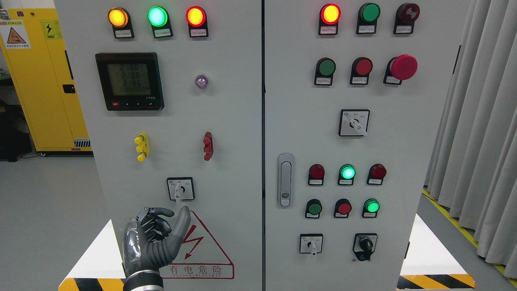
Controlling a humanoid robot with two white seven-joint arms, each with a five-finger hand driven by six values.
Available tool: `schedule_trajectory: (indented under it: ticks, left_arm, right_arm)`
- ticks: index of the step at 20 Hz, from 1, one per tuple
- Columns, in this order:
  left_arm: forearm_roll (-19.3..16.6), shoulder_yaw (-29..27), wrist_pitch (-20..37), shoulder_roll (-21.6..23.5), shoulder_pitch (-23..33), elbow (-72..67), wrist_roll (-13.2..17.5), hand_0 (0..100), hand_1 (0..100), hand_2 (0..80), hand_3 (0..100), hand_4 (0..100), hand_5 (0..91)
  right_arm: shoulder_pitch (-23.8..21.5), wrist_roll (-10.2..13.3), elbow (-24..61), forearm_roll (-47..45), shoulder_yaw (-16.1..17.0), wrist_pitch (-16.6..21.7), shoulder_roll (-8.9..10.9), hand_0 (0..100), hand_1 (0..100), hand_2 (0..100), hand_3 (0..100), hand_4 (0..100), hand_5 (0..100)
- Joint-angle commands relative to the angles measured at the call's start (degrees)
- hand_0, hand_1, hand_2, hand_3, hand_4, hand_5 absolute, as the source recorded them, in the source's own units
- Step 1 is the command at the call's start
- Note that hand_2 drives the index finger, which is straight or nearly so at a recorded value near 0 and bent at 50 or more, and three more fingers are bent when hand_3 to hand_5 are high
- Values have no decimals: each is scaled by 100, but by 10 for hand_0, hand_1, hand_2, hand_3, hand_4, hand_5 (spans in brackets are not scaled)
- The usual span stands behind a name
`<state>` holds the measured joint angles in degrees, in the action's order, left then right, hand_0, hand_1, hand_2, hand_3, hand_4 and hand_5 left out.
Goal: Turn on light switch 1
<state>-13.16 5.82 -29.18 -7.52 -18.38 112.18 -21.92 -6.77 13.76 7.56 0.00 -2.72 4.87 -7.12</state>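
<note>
A yellow cabinet stands at the far left, behind a grey panel that fills most of the view and is split by a vertical seam into a left and a right door.

On the left door, the top row has an amber lamp, a green lamp and a red lamp, all lit. Below them sits a black meter with a pale display, and to its right a small violet lamp. Lower come a yellow handle and a red handle. Under these is the switch, a small rotary knob on a square plate, with its white lever pointing down.

The left robot hand rises from the bottom edge, just below the switch and in front of a red-edged warning triangle. Its fingers are curled inward, its thumb sticks up toward the switch without touching it, and it grasps nothing.

On the right door, a latch sits near the seam. To its right are rows of round buttons and lamps, a large red mushroom button, a selector and, at the bottom, two more selectors. Grey curtains hang at the far right.
</note>
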Motion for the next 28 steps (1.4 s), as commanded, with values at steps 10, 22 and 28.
schedule_trajectory:
  ticks: [10,22,28]
  left_arm:
    - [-20,-19,-175,-65,-209,-64,-66,190,719,599,925,891,831]
    - [-29,-28,-351,-65,-385,-179,-66,201,712,596,918,895,837]
    - [-37,-19,-360,-65,-438,-258,-66,215,707,596,914,896,837]
  right_arm:
    - [1,4,0,-167,0,-4,0,0,500,40,0,0,0]
    - [1,4,0,-167,0,-4,0,0,500,40,0,0,0]
    - [1,-5,0,-167,0,-4,0,0,500,40,0,0,0]
